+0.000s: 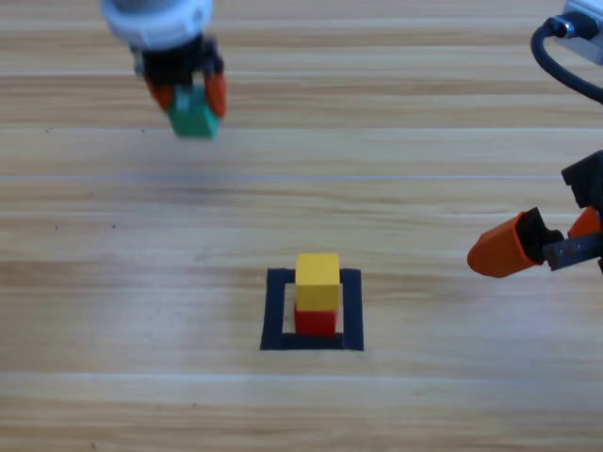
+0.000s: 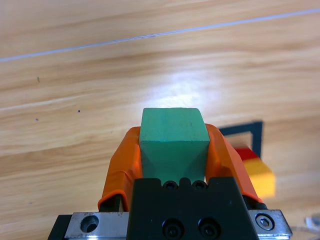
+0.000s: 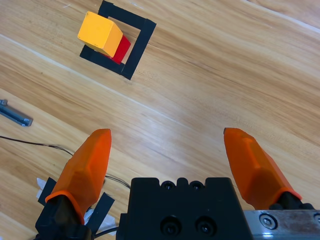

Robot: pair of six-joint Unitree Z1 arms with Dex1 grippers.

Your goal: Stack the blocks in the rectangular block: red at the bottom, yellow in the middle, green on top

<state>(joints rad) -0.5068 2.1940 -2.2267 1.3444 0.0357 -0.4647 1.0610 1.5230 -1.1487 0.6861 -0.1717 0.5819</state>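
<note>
**A:** What is standing inside the rectangular block [image 1: 274, 311] at this point?

**B:** The red cube [image 1: 316, 321] is sitting at the bottom with the yellow cube [image 1: 317, 281] resting on top of it, both inside the black tape outline on the wooden bench [image 1: 113, 330]. Two of the three tiers are looking finished.

**A:** And the green cube?

**B:** The green cube [image 1: 193, 117] is riding in the left gripper [image 1: 187, 94], pinched between its orange jaws, well apart from the stack and toward the far-left part of the bench. In the left wrist view the cube is filling the gap between the jaws, with the taped outline and the stack showing off to one side (only partly in frame).

**A:** What is the right arm doing?

**B:** The right gripper [image 3: 170, 155] is waiting at the right edge of the high view, jaws spread wide and holding nothing, pointing toward the stack from a distance.

**A:** So what is left?

**B:** Judging from this, only the last step is remaining: carrying the green cube over, lining it up squarely above the yellow one and setting it down without nudging the two-cube stack.
</note>
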